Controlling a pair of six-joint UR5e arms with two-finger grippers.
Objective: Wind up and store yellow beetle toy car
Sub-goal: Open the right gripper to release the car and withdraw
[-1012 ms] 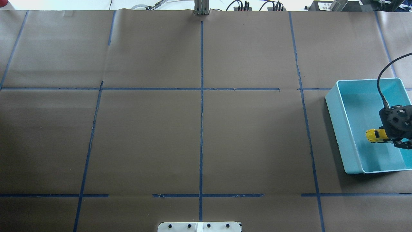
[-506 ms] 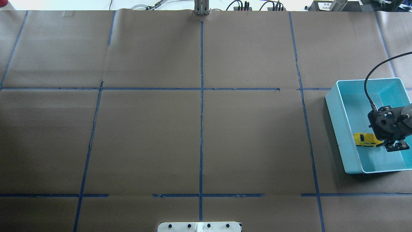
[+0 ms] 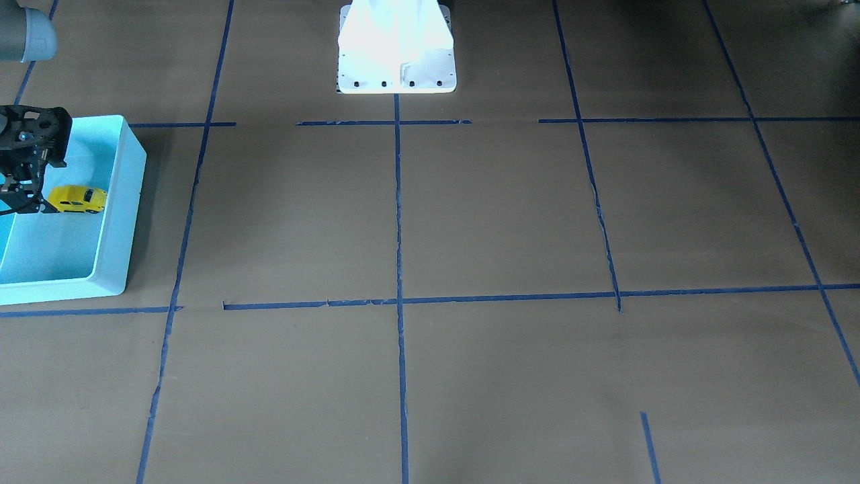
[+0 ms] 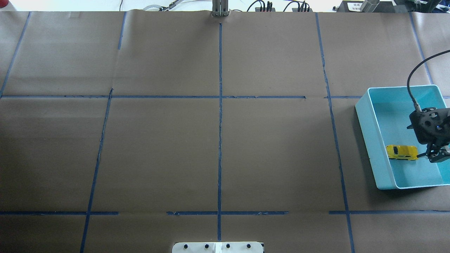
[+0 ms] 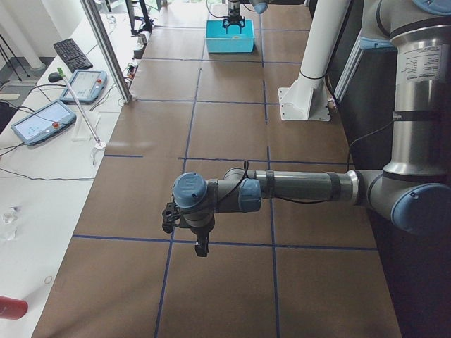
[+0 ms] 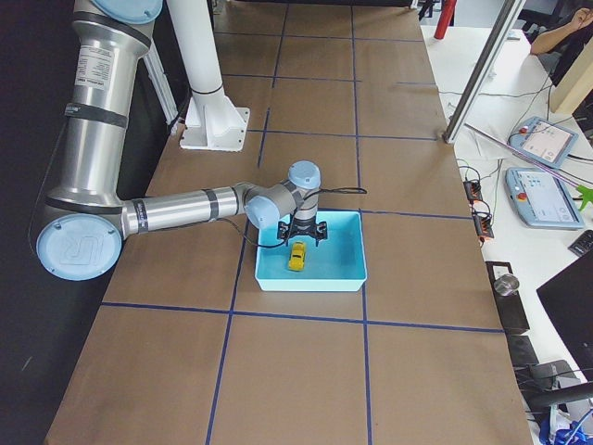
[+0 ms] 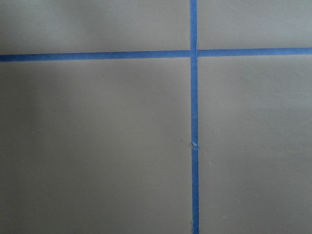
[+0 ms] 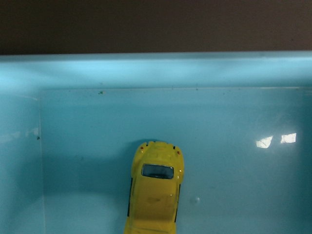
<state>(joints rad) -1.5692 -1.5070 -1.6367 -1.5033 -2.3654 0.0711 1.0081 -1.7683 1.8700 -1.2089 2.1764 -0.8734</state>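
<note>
Storage looks all but finished: your yellow beetle toy car [image 4: 402, 152] lies flat on the floor of the teal bin [image 4: 367, 140], near the wall that faces the middle of the table, roof up as the right wrist camera shows it. You cannot check from these views whether the spring was wound. What seems left is to lift the arm clear of the bin.

The right gripper [image 4: 433, 155] hangs inside the bin just beside the car's end, its jaws apparently parted and holding nothing. You cannot tell whether a fingertip touches the car's tail.

The left gripper [image 5: 201, 243] hovers over brown paper [image 4: 158, 147] well away from the bin. It shows only in the left side view, so you cannot tell how its jaws stand.
</note>
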